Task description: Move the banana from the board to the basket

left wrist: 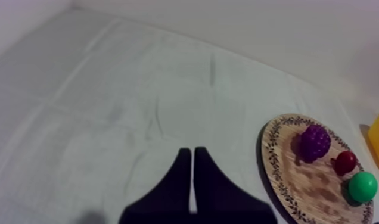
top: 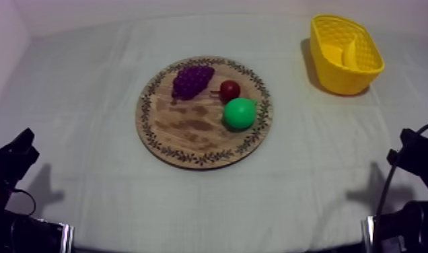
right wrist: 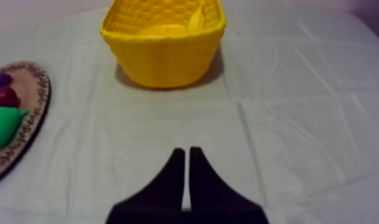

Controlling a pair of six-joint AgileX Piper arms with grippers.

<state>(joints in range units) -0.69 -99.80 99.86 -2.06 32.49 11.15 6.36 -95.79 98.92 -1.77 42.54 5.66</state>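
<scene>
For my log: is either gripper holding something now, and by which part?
Nothing is held. The left gripper and the right gripper are each shut on nothing, above the grey-white cloth.

The round wooden board with a patterned rim [top: 183, 128] sits mid-table on the grey-white cloth [top: 89, 101]. On its far half lies the purple bunch of grapes [top: 192, 79], with the small red fruit [top: 229, 90] just right of it and the green pear [top: 239, 113] just before that. At the far right, well apart, stands the yellow basket [top: 338, 77], with the yellow banana [top: 349, 52] in it.
</scene>
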